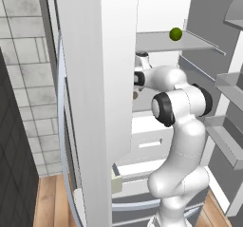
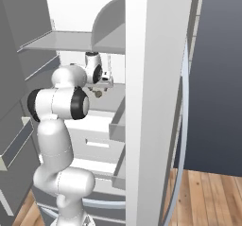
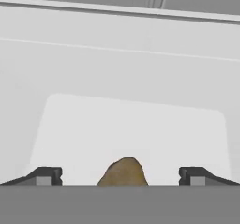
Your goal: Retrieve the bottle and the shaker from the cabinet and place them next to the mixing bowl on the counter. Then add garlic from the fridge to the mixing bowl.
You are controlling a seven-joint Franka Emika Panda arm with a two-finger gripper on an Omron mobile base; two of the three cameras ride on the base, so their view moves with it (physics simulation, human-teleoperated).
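Open fridge in a kitchen

Grey fridge shelf (image 1: 199, 43), white door (image 1: 102, 79), tiled wall (image 1: 26, 79), wooden floor (image 2: 208, 196).

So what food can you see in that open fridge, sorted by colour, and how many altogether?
Green: 1, a small round green fruit on the upper shelf.
Brown-tan: 1, a garlic bulb lying between the open fingertips of the gripper.
Total: 2
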